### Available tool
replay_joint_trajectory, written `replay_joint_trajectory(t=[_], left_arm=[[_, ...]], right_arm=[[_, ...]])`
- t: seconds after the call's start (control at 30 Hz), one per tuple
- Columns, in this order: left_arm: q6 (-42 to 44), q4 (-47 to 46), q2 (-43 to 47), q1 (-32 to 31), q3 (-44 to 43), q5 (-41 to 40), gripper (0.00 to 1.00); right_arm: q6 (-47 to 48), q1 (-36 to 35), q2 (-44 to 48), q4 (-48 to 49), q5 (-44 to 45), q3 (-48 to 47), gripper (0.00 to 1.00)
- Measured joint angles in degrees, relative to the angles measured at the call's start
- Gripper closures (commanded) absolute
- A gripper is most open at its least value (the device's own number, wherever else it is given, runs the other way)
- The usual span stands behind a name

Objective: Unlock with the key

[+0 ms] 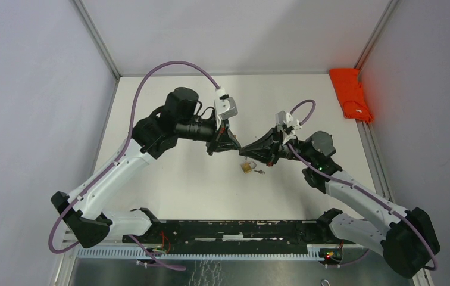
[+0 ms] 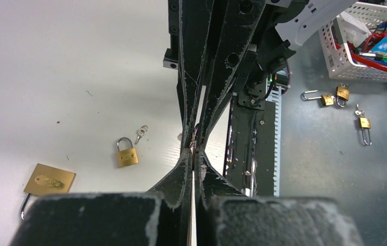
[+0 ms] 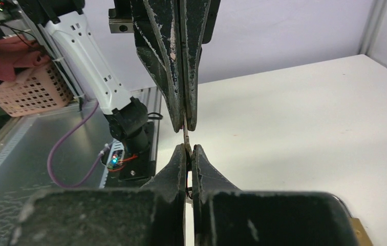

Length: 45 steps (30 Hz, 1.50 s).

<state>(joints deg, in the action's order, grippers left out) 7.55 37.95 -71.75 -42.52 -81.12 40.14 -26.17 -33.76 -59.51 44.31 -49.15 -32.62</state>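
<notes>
Two closed pincers, your left pincer [image 2: 193,156] and right pincer [image 3: 188,151], pinch a thin key [image 3: 185,136] tip to tip. Keep one grip tight as you swap; the padlock [image 1: 247,167] lies on the desk [image 1: 181,182] below.

White table [image 1: 199,185], grey walls [image 1: 32,89], orange cloth [image 1: 350,92] far-right edge.

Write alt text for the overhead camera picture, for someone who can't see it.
Two robot arms meet fingertip to fingertip above a white table, left gripper and right gripper both shut. A small brass padlock and a key lie on the table close by; an orange cloth sits at the far right edge.
</notes>
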Motion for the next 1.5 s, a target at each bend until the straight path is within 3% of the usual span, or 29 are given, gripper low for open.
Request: replay_joint_trajectory(t=[0.73, 1.5], left_arm=[[0.0, -6.4, 0.5, 0.4, 4.5, 0.6, 0.98], [0.0, -12.9, -2.0, 0.2, 8.8, 2.4, 0.98]], right_arm=[[14.6, 0.0, 4.6, -27.9, 3.7, -8.4, 1.00], [22.7, 0.2, 8.8, -45.6, 10.0, -12.6, 1.00]])
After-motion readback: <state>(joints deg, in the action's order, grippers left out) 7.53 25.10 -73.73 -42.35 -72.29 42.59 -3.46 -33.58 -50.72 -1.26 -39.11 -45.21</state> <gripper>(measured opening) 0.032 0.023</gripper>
